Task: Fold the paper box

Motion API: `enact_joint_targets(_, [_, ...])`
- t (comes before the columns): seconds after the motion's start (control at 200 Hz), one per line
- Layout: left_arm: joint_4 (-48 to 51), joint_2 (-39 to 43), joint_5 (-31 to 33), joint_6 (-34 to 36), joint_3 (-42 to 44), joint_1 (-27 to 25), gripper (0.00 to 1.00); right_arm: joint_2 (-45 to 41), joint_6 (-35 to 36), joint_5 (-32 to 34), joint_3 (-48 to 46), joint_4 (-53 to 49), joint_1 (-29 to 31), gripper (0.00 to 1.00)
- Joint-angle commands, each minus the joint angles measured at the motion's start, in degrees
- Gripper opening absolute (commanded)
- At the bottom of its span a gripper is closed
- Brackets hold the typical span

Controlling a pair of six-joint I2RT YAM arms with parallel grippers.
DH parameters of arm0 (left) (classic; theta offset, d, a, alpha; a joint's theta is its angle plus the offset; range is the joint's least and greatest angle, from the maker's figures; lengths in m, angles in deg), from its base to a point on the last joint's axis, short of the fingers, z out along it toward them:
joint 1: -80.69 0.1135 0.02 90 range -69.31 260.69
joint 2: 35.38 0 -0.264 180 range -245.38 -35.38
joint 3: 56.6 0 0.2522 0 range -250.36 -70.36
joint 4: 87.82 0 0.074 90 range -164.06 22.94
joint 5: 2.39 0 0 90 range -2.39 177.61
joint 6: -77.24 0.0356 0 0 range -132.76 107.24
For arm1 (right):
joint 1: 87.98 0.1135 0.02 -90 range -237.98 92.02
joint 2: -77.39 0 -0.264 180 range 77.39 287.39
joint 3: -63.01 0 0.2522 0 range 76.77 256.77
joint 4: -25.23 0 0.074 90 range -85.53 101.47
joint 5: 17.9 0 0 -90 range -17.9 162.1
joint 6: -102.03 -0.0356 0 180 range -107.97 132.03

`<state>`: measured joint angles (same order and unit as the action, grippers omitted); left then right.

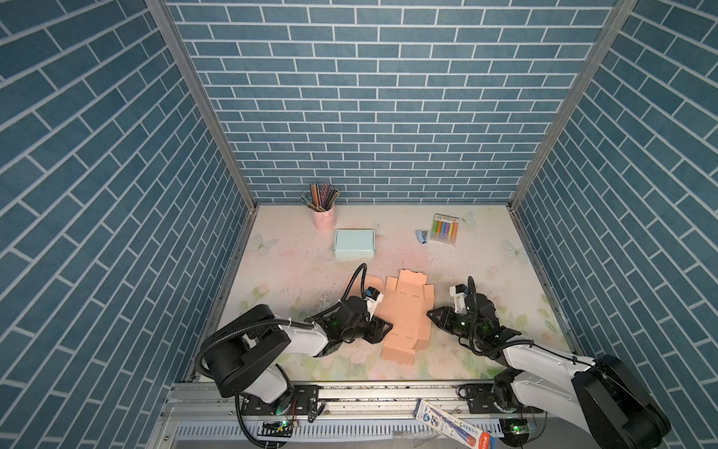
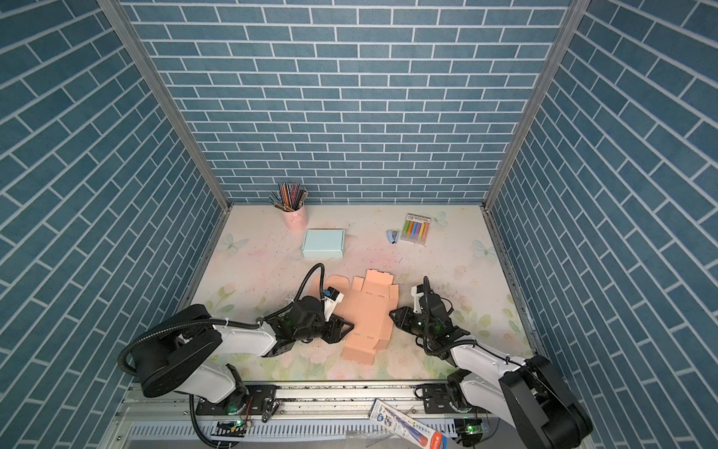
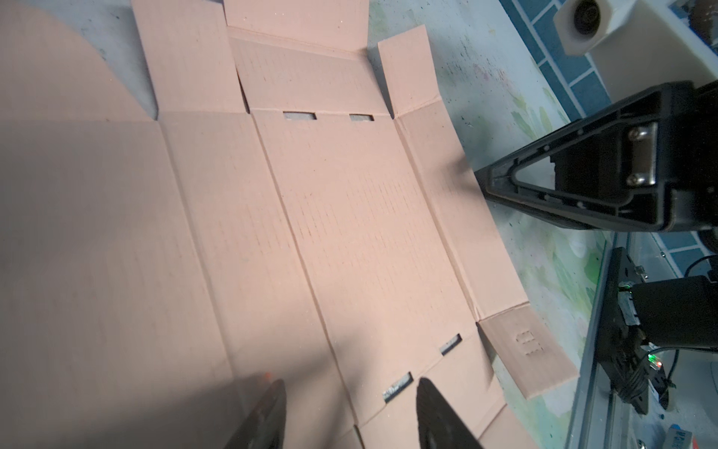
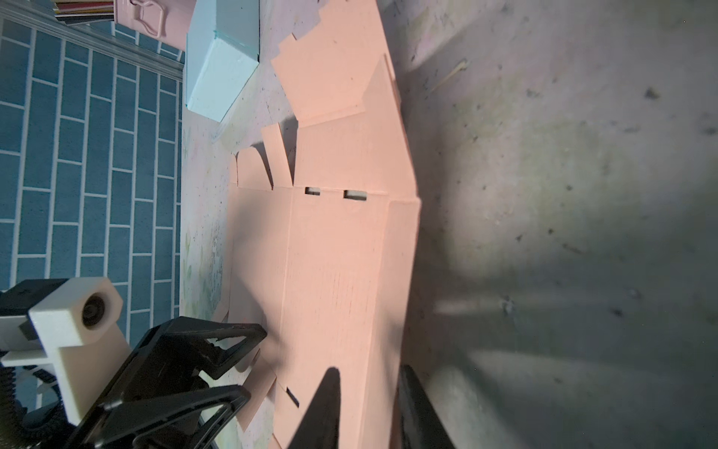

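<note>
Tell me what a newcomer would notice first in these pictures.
A peach cardboard box blank lies unfolded, front and middle on the table, with the left gripper over it and the right gripper at one long side. Farther back sit a folded pale blue box and a pink cup of coloured pencils.

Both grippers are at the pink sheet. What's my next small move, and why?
Probably close the right gripper on the side strip of the pink sheet and lift: its jaws straddle that strip, unpinched, while the open left gripper sits over an inner fold.
</note>
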<state>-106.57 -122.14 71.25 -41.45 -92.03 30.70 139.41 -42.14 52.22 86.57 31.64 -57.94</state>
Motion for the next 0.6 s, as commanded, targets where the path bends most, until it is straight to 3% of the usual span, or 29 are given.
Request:
enact_joint_targets(0.0, [0.89, -0.34, -0.57, -0.23, -0.36, -0.74, 0.54, 0.73, -0.19, 1.27, 1.47, 0.39, -0.18, 0.25])
enact_joint_targets(0.28, [1.04, 0.28, -0.52, -0.65, -0.35, -1.44, 0.54, 4.91, 5.74, 3.00, 6.15, -3.56, -0.25, 0.13])
enact_joint_targets(0.595, [1.01, 0.70, -0.60, -0.98, -0.39, -1.95, 0.54, 11.37, 13.18, 0.27, 12.02, -6.89, -3.06, 0.12])
